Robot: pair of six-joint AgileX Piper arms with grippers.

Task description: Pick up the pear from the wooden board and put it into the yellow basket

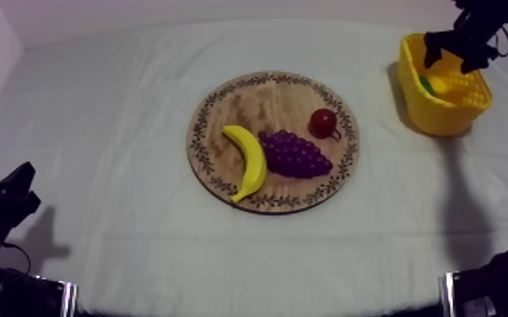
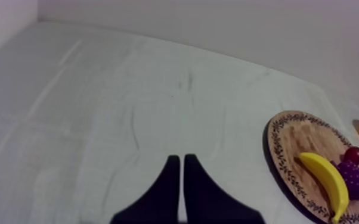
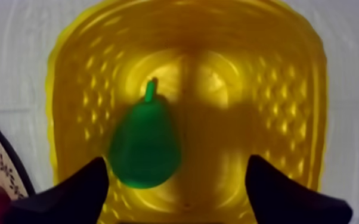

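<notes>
Clothed table (image 1: 97,169), right tool (image 3: 176,162) open over pear (image 3: 145,143)

Basket (image 3: 74,77): yellow plastic by its look, glossy, walls moulded in a woven relief.
Pear (image 3: 145,143), below the right fingers (image 3: 68,190): smooth green, slight sheen.
Board (image 1: 249,97): wood with visible grain and a patterned rim.
Banana (image 1: 249,160): smooth, glossy.
Grapes (image 1: 295,154): knobbly.
Table (image 1: 97,126) ahead of the left fingers (image 2: 200,190): matt cloth, lightly creased.
Fingers: matt black.
</notes>
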